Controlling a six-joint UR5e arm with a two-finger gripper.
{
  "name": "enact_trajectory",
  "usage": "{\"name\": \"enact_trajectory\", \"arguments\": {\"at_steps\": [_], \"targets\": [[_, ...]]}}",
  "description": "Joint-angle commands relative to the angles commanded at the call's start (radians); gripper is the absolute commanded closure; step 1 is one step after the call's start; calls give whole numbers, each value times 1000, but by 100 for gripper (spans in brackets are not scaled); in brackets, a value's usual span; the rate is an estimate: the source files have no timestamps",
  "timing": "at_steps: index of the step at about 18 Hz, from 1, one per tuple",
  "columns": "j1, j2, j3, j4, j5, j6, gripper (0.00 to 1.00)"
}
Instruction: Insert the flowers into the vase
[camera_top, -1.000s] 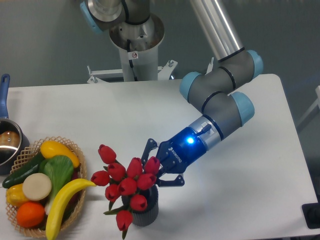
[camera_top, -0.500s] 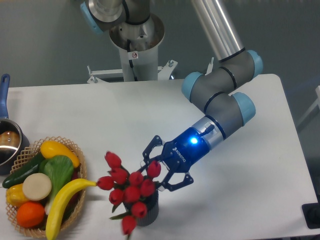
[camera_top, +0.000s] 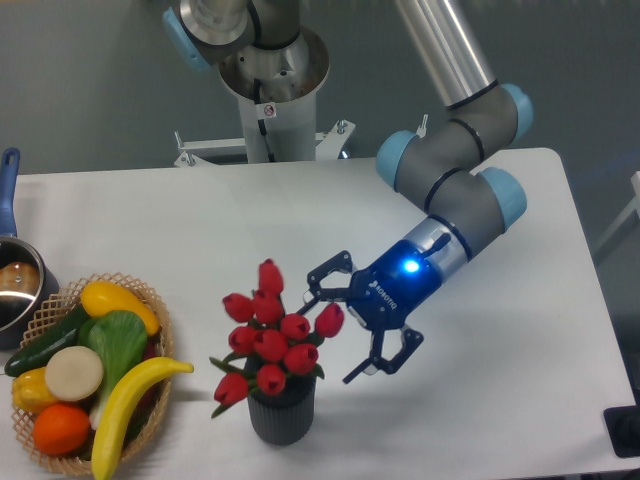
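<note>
The flowers (camera_top: 270, 335), a bunch of red tulip buds with green leaves, stand upright in the vase (camera_top: 281, 417), a dark grey ribbed cylinder near the table's front edge. Their stems are hidden inside it. My gripper (camera_top: 345, 325) hangs just to the right of the buds with its fingers spread wide, and nothing is between them. One finger (camera_top: 328, 272) reaches toward the bunch's upper right. The other finger (camera_top: 385, 361) points down to the right of the vase. A blue light glows on the wrist.
A wicker basket (camera_top: 155, 310) of fruit and vegetables, with a banana (camera_top: 125, 400) sticking out, sits at the front left. A steel pot (camera_top: 14, 285) with a blue handle is at the left edge. The arm's base column (camera_top: 270, 95) stands behind the table.
The gripper has opened and drawn back to the right, away from the bunch. The flowers have swung upright and now stand centred in the vase instead of leaning left.
</note>
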Motion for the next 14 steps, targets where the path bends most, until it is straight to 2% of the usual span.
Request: {"name": "enact_trajectory", "arguments": {"at_steps": [9, 14], "targets": [[-14, 25, -12, 2, 74, -51, 0], [-48, 14, -11, 2, 104, -51, 0]]}}
